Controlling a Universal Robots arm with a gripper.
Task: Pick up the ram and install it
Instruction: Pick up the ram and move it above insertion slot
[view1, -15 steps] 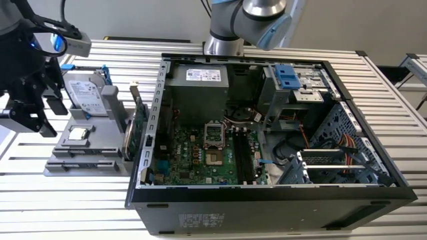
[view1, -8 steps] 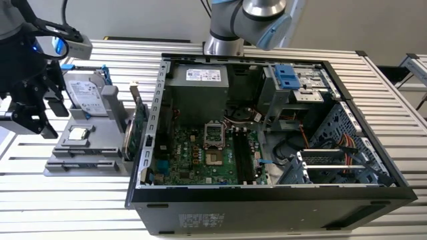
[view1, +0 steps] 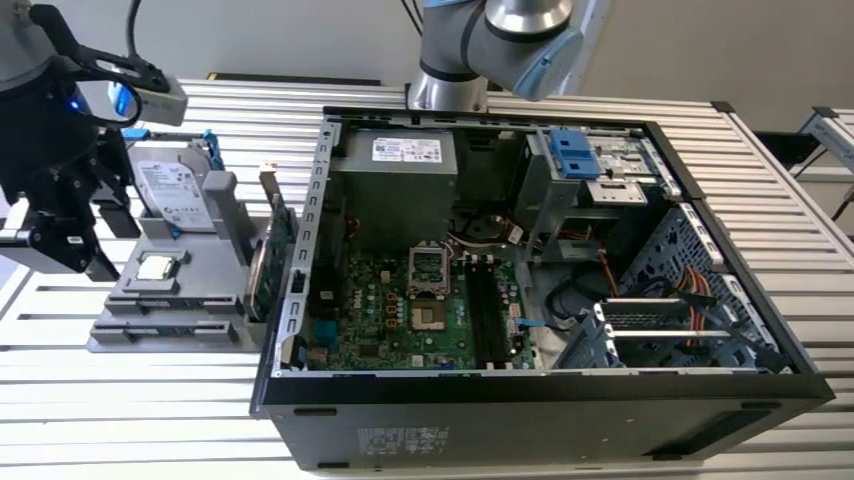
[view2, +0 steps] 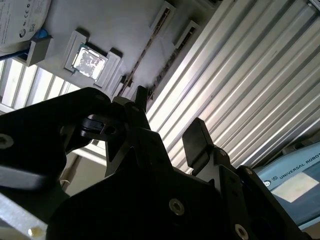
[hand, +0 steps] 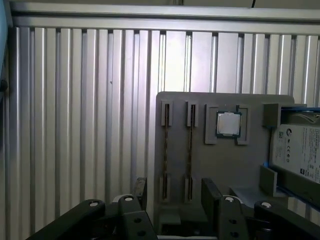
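A grey plastic holder tray (hand: 250, 165) on the ribbed metal table (hand: 75, 100) carries a square silver processor chip (hand: 228, 124) and a silver boxy hard drive (hand: 300, 150). The thin, long ram stick (hand: 189, 150) apparently stands edge-up in a tray slot. The black gripper (hand: 175, 192) hangs above it, jaws wide apart and empty. The arm points downward at the exterior view's left.

table (hand: 75, 100): ribbed bare aluminium, satin sheen. parts holder (hand: 250, 165): matt grey plastic. processor (hand: 228, 123) lid: shiny metal. gripper (hand: 175, 192): matt black body.

Ribbed metal table (view1: 134, 420), plain grey wall (view1: 267, 35)
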